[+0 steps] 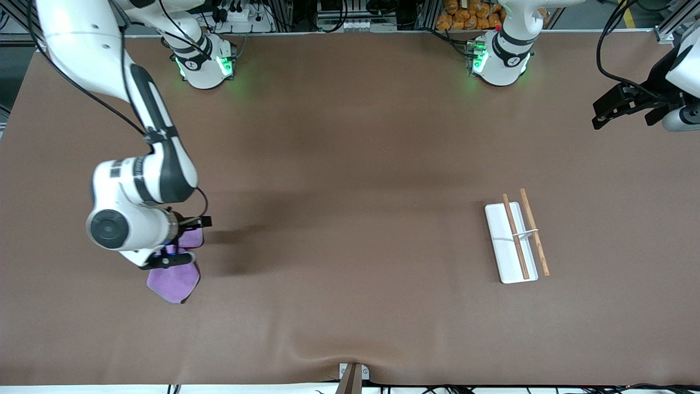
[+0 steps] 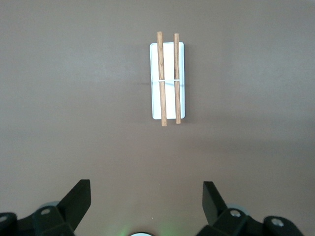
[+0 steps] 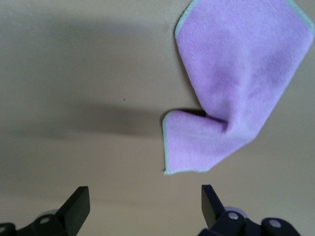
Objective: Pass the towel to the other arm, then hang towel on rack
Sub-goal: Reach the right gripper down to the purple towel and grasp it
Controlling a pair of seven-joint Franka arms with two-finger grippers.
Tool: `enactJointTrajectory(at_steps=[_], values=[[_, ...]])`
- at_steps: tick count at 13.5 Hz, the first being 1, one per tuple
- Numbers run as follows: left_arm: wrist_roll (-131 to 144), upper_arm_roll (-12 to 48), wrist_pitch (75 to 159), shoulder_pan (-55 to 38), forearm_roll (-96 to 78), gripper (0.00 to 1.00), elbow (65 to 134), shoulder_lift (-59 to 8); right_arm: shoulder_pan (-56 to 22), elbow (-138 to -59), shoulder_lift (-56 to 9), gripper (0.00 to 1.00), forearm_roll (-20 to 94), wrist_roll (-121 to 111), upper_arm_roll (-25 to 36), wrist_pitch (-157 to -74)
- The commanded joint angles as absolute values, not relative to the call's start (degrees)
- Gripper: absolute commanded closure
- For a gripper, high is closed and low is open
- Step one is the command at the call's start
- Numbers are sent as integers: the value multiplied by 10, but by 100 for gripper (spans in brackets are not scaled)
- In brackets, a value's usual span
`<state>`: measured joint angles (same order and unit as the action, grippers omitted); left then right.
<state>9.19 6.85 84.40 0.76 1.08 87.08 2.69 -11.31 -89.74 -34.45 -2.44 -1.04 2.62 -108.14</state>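
The purple towel (image 1: 175, 276) lies partly folded on bare table near the right arm's end, under the right gripper (image 1: 174, 253), whose fingers are spread wide and empty. The white rack (image 1: 517, 238) sits well apart toward the left arm's end. The left gripper (image 1: 623, 106), also wide open, waits high over the table there.

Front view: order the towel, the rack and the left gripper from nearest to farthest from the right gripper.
1. Towel: right under the right gripper, at the right arm's end.
2. Rack: toward the left arm's end of the table.
3. Left gripper: waiting high over the table at the left arm's end.
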Motion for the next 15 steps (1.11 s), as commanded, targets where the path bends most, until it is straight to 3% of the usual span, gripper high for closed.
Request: enactJointTrajectory(at_steps=[1, 4, 15], values=[[83, 68, 851, 9, 13, 0, 872, 33, -108, -882, -360, 0, -62, -79, 31, -1122], [83, 68, 850, 10, 13, 0, 875, 33, -94, -882, -381, 0, -113, -111, 33, -1206], [83, 69, 846, 7, 10, 0, 882, 33, -79, -885, -417, 0, -132, -159, 33, -1252]])
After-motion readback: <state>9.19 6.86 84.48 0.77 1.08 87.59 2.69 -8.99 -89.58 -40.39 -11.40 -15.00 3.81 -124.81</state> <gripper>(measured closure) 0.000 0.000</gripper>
